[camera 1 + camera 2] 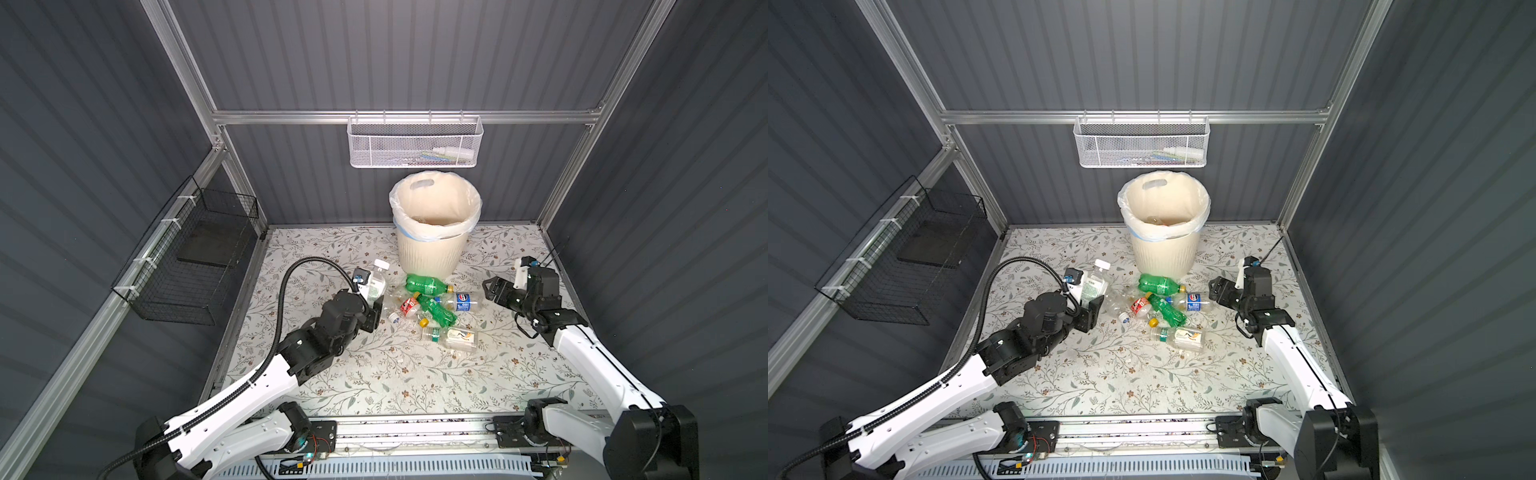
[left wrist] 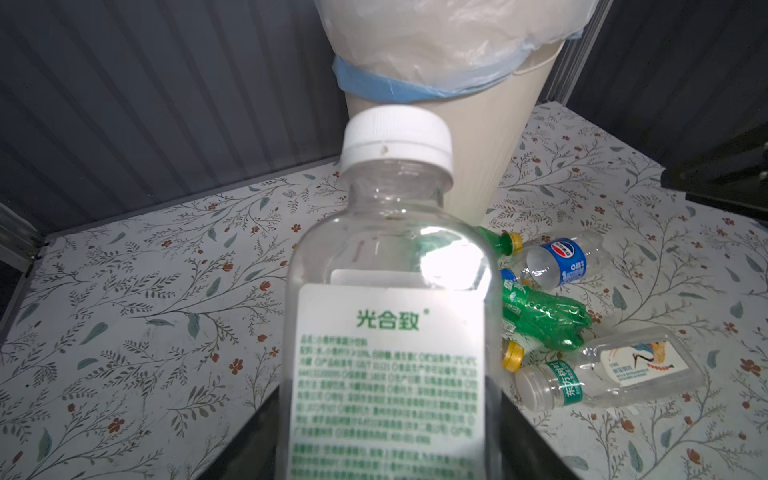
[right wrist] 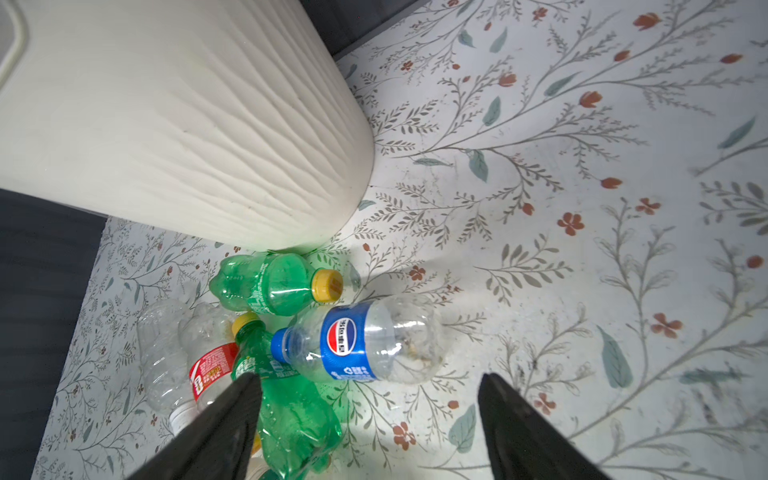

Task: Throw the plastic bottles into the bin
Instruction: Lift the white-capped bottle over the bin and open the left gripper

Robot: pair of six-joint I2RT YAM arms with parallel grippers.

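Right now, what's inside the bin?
The bin holds a white liner and at least one clear bottle at the bottom. Its near wall hides the rest of the floor.

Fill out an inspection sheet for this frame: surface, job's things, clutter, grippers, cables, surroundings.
Surface: floral tabletop, no spills seen.
Job's things: cream bin upright at the rear, bag liner fitted. White-capped bottle held. Lying loose in front of the bin: green bottle by the bin, crushed green bottle, blue-label bottle, red-label bottle, bird-label bottle.
Clutter: nothing seen.
Grippers: left gripper jaws shut on the white-capped bottle; right gripper jaws open, empty, beside the pile.
Cables: black corrugated hose arches over the left arm.
Surroundings: aluminium frame; white mesh basket on the rear rail; black wire basket on the left.
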